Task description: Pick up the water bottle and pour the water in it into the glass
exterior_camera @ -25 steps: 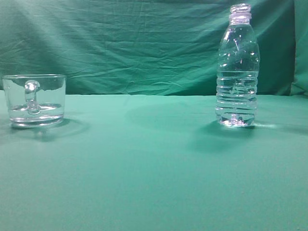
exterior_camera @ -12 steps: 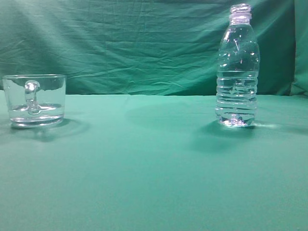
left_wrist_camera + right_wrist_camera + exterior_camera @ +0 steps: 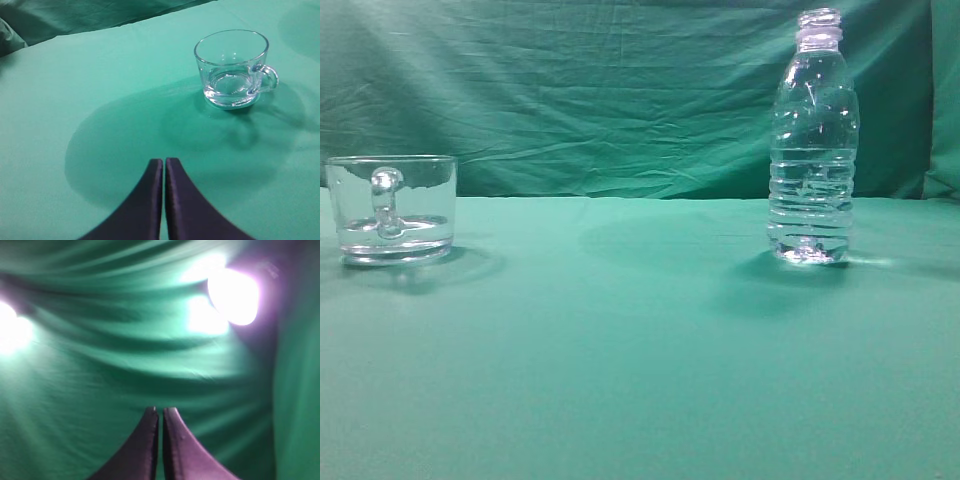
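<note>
Exterior view: bottle (image 3: 813,140) upright on bench (image 3: 640,350) right, glass (image 3: 392,208) far left, water faintly seen. Left hand (image 3: 164,167) and right hand (image 3: 160,415) closed, empty; right wrist view blurred.

A green cloth (image 3: 640,350) covers the table, smooth and flat. Behind it hangs a wrinkled green backdrop (image 3: 600,90). In the right wrist view, two bright lights (image 3: 234,296) glare against folded green fabric.

Exterior table-level, left wrist above glass (image 3: 231,67), right wrist seemingly backdrop-facing
</note>
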Action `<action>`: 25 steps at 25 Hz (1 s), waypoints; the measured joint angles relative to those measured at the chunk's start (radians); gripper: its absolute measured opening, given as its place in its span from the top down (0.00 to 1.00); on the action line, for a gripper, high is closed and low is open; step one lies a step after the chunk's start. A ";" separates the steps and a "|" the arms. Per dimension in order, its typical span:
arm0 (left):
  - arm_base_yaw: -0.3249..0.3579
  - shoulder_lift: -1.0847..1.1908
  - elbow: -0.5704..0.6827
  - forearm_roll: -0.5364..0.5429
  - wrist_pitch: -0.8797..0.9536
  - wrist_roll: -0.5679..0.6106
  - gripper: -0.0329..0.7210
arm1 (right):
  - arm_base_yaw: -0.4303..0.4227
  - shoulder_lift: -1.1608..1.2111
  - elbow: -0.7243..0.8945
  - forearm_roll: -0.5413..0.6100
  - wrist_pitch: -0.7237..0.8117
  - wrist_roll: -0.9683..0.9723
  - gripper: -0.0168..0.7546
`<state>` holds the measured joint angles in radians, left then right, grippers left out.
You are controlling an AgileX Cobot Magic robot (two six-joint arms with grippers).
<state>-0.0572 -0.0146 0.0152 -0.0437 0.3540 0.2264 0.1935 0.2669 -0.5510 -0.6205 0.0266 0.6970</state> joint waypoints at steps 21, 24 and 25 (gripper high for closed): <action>0.000 0.000 0.000 0.000 0.000 0.000 0.96 | -0.100 -0.275 0.482 0.670 0.353 -0.793 0.98; 0.000 0.000 0.000 0.000 0.000 0.000 0.96 | -0.122 -0.276 0.549 0.672 0.340 -0.774 0.98; 0.000 0.000 0.000 0.000 0.000 0.000 0.96 | -0.125 -0.276 0.567 0.672 0.338 -0.766 0.98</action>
<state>-0.0572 -0.0146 0.0152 -0.0437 0.3540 0.2264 0.0686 -0.0095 0.0156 0.0516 0.3648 -0.0692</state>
